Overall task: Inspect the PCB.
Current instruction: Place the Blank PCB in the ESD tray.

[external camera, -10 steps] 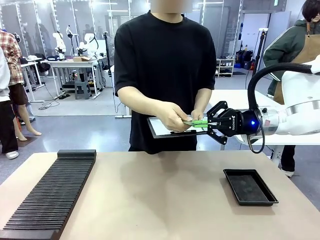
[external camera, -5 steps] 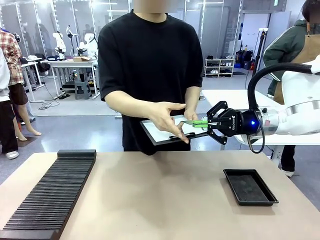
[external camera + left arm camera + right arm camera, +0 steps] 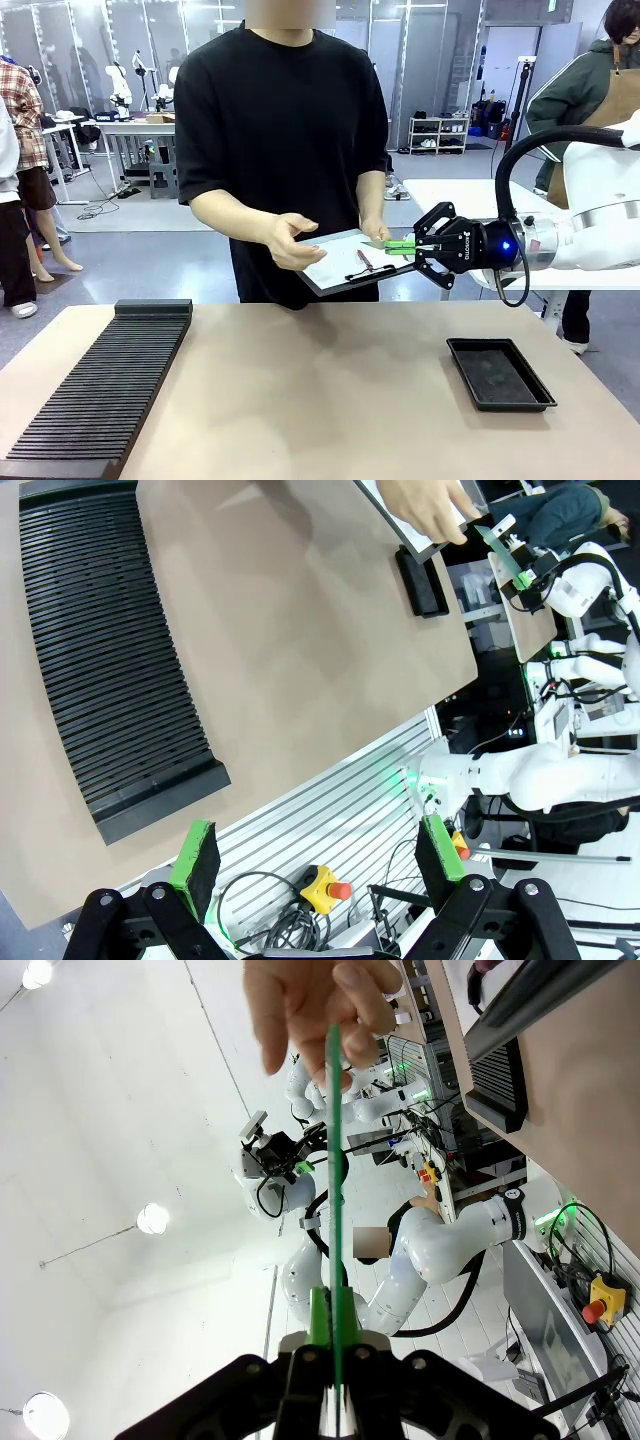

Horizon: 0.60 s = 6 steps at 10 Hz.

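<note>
My right gripper (image 3: 402, 245) is clamped on the PCB (image 3: 332, 1140), a thin, flat green board seen edge-on, held in the air beside the white-papered clipboard (image 3: 340, 262). Its far end meets a hand (image 3: 315, 1000); I cannot tell whether they touch. My left gripper (image 3: 315, 855) gapes wide.

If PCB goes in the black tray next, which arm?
Right, probably. The right gripper is shut on the PCB, with the black tray on its side; the left gripper is open, far from both.
</note>
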Available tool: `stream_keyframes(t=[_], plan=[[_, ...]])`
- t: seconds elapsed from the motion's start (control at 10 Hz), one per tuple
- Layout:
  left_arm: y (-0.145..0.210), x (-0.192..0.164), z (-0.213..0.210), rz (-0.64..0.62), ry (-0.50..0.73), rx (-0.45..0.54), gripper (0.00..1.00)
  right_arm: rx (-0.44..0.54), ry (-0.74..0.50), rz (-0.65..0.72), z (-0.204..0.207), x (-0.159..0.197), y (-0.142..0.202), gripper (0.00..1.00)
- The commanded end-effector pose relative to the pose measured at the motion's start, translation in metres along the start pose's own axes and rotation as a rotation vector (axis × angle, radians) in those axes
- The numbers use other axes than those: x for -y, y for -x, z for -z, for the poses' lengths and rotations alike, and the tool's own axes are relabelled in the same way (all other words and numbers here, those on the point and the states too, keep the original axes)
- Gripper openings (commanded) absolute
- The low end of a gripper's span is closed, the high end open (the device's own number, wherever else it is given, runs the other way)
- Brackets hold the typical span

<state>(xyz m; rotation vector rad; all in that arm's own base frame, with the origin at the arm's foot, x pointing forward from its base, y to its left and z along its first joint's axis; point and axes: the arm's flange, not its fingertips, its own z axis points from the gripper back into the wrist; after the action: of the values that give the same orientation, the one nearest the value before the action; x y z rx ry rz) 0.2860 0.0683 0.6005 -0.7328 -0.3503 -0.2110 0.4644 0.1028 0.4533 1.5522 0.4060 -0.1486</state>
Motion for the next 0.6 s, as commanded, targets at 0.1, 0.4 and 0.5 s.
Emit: stream_keyframes(t=[0.1,0.4,0.5], plan=[[-0.0028,0.002,-0.0025,-0.002,-0.006,-0.008,1.0,-0.001,0.003,-0.004,0.0005,-0.0014,0.0011,0.0],[-0.0028,0.002,-0.0025,-0.002,-0.006,-0.008,1.0,-0.001,0.003,-0.004,0.0005,-0.0014,0.0011,0.0],[-0.0028,0.002,-0.0025,-0.002,-0.006,-0.008,1.0,-0.001,0.003,-0.004,0.0005,-0.0014,0.0011,0.0]])
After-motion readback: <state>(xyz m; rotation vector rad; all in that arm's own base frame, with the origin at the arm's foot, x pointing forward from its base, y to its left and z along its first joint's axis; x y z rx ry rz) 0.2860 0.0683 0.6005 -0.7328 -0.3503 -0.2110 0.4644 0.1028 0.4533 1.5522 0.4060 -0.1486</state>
